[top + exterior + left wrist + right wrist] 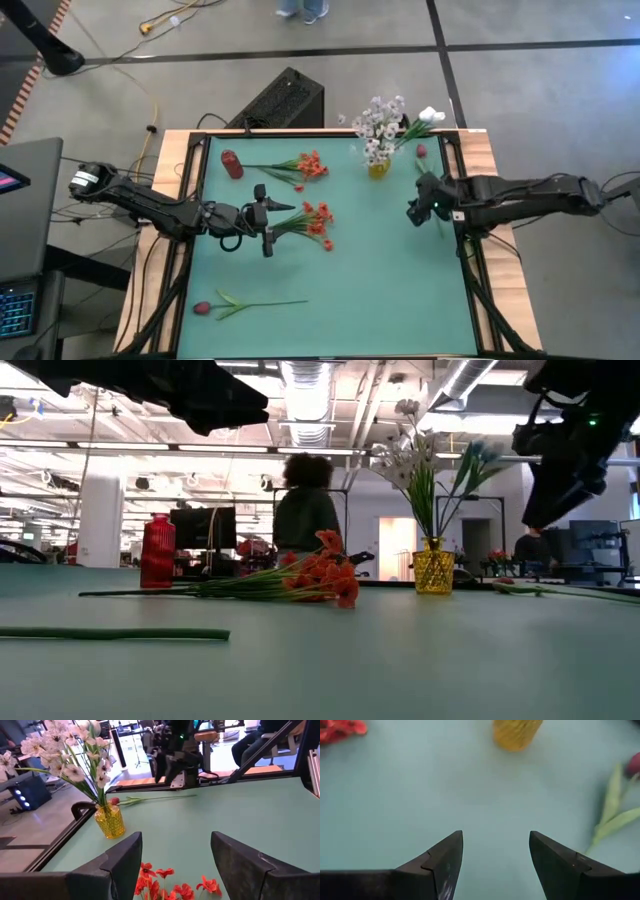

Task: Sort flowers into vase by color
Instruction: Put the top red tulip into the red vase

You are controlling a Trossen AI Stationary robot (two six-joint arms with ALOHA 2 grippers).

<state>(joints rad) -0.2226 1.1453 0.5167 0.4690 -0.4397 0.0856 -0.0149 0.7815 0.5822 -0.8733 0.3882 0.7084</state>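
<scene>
Jaws wide on both grippers, left gripper (pixel 268 222) over red-orange flowers (pixel 314 222), right gripper (pixel 413 212) near yellow vase (pixel 378 168).

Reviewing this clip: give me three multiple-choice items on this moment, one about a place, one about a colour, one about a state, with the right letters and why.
1. Where is the left gripper?
A. over the red-orange flower cluster at mid-table
B. at the yellow vase
C. off the table

2. What colour is the vase holding the white flowers?
A. blue
B. yellow
C. red

3. How is the right gripper?
A. shut on a stem
B. shut on the vase
C. open, holding nothing

Answers: 1 A, the high view shows it at that cluster's stems. 2 B, the low view shows yellow glass. 3 C, its fingers stand apart over bare mat.
</scene>
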